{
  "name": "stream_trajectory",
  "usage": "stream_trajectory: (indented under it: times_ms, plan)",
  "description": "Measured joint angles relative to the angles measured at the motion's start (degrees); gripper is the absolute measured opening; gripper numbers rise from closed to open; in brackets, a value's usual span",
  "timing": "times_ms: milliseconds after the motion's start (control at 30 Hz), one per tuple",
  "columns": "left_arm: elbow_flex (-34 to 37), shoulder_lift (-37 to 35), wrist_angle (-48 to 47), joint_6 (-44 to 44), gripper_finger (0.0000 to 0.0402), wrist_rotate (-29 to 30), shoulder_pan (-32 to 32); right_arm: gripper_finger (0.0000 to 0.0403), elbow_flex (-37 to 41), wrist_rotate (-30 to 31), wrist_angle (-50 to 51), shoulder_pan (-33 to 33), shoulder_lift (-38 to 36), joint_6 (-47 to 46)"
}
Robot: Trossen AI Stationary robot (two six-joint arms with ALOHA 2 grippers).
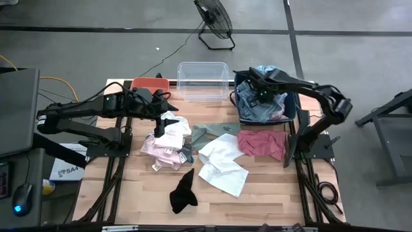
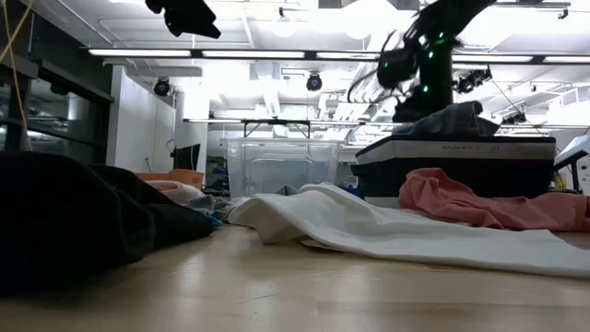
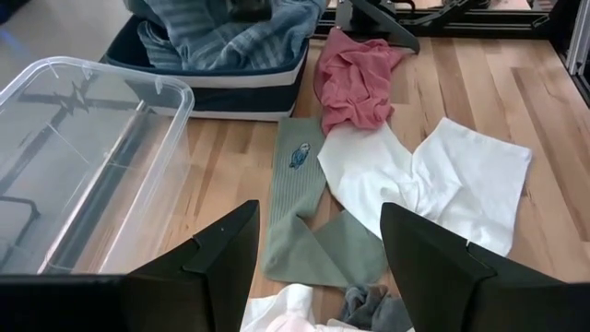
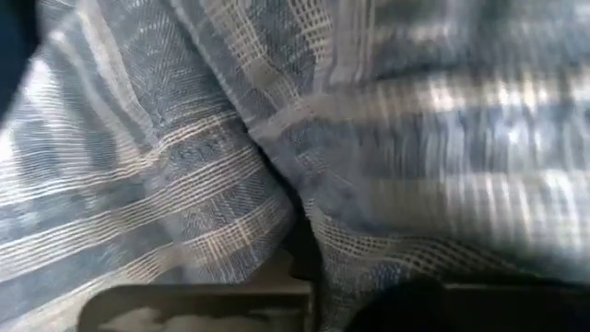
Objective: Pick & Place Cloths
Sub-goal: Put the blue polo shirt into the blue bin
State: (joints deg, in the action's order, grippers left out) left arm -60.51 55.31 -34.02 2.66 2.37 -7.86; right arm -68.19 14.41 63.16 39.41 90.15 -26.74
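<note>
My left gripper (image 1: pixel 164 106) (image 3: pixel 318 217) hovers open above the table's left middle, over a heap of pale pink (image 1: pixel 161 149) and white pieces beside the olive green cloth. The white cloth (image 1: pixel 222 161) (image 3: pixel 442 180) lies flat on the wood; the dark red cloth (image 1: pixel 261 143) (image 3: pixel 355 74) and the black cloth (image 1: pixel 183 193) lie crumpled. A small grey piece (image 3: pixel 369 304) sits beside the heap. My right gripper (image 1: pixel 259 92) (image 2: pixel 410 60) hangs over the blue-striped cloth (image 1: pixel 261 103) (image 4: pixel 277 138), which is heaped in the dark blue bin (image 1: pixel 293 111).
An orange bin (image 1: pixel 151 84) and a clear bin (image 1: pixel 203 76) (image 3: pixel 83 157) stand along the far edge, left of the dark blue bin. Bare wood shows along the near edge on both sides of the black cloth. A fan (image 1: pixel 215 22) stands on the floor beyond the table.
</note>
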Motion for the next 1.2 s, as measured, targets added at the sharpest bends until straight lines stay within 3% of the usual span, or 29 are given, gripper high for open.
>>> stream_trajectory:
  times_ms: [533,900,1200]
  plan:
    - [0.0,0.0,-0.4,0.0,0.022,0.0,0.0,0.0005,-0.1,-12.3,-2.3,5.1,11.1,3.0]
    - [0.0,0.0,-0.6,0.0,0.022,0.0,0.0,0.0008,0.0,-17.2,-3.0,5.1,12.8,4.4]
    - [0.0,0.0,-0.6,0.0,0.022,0.0,0.0,0.0077,0.2,-15.2,-2.9,4.9,6.9,5.5]
